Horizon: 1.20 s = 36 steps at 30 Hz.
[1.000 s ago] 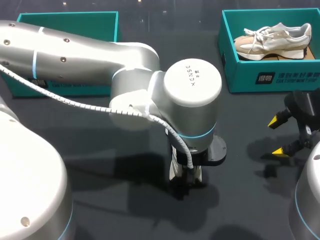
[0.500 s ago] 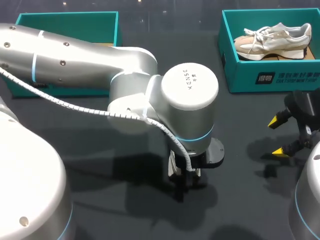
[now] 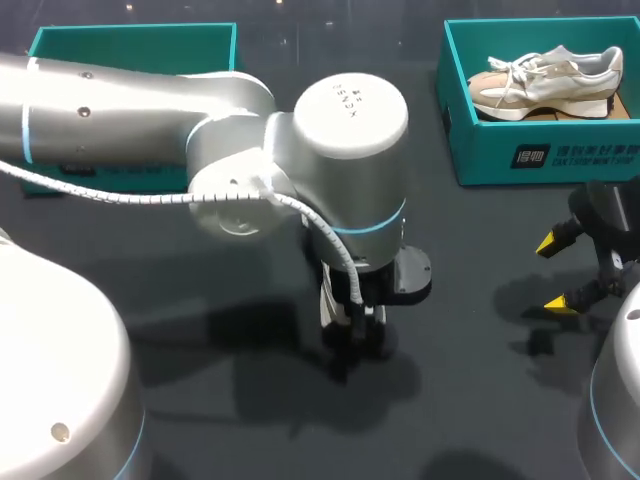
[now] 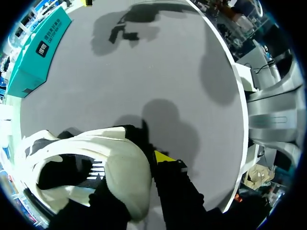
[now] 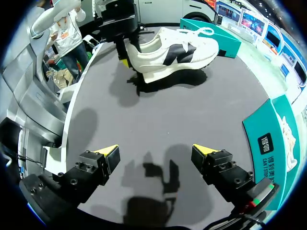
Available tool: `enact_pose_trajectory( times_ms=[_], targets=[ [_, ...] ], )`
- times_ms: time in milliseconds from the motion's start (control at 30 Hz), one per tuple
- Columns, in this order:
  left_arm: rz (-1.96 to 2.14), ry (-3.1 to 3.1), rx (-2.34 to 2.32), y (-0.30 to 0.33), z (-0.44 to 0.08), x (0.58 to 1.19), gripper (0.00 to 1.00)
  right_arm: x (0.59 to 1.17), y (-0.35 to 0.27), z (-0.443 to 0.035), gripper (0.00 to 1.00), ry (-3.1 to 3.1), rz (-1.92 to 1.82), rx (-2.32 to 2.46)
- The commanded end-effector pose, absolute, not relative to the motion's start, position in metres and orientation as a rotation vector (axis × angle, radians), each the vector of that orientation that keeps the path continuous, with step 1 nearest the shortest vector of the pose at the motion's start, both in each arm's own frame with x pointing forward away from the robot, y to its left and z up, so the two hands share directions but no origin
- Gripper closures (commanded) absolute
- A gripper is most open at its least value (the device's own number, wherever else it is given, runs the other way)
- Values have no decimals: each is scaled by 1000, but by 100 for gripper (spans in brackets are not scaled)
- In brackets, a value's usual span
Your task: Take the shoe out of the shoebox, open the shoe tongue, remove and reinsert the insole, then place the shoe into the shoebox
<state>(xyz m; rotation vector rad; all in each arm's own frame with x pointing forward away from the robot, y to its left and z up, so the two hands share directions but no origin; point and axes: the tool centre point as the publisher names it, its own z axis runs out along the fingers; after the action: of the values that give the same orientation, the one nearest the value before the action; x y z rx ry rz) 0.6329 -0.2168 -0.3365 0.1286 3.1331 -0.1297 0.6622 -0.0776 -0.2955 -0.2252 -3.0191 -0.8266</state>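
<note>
- Now, at the far left of the bench [image 3: 480, 350] stands the left shoebox [image 3: 130, 45], partly hidden behind the left arm [image 3: 150, 100]. What it holds cannot be made out.
- The left arm reaches to the middle of the bench, and the left claw [image 3: 352, 322] points down there.
- It is clenched on the heel of the white-and-black shoe [image 5: 168, 52], with one yellow tip outside the heel and the other finger seemingly inside the collar.
- In the right wrist view the shoe lies level, toe pointing away from the claw, low over its own shadow. Whether the sole rests on the bench cannot be told.
- The shoe is out of its box, and placing it into the left shoebox looks like the step in hand.
- The hold is at one end only, so the long toe end could sag or swing if the pinch on the soft collar slips.
- From above, the left arm covers nearly the whole shoe.
- A knock against the box rim could also drag the shoe out of the heel grip.
- At the far right stands the right shoebox [image 3: 540, 155], with a second shoe [image 3: 545, 80] lying inside.
- The right claw [image 3: 555, 272] hangs in front of that box, released and empty, well apart from the held shoe.
</note>
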Motion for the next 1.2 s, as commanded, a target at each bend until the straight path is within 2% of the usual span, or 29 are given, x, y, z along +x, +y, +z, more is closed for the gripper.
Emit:
enact_pose_trajectory(
  times_ms=[33,267,733,1200],
  targets=[
    [-152,3130,169,-194,-289,650,100,660,-77,-295,0,-3022,-824,-228],
    [-88,3057,245,-177,-234,685,100,660,-77,-295,0,-3022,-824,-228],
    [-88,3057,245,-177,-234,685,100,660,-77,-295,0,-3022,-824,-228],
    [-73,3059,223,-64,-164,794,100,660,-77,-295,0,-3022,-824,-228]
  ],
)
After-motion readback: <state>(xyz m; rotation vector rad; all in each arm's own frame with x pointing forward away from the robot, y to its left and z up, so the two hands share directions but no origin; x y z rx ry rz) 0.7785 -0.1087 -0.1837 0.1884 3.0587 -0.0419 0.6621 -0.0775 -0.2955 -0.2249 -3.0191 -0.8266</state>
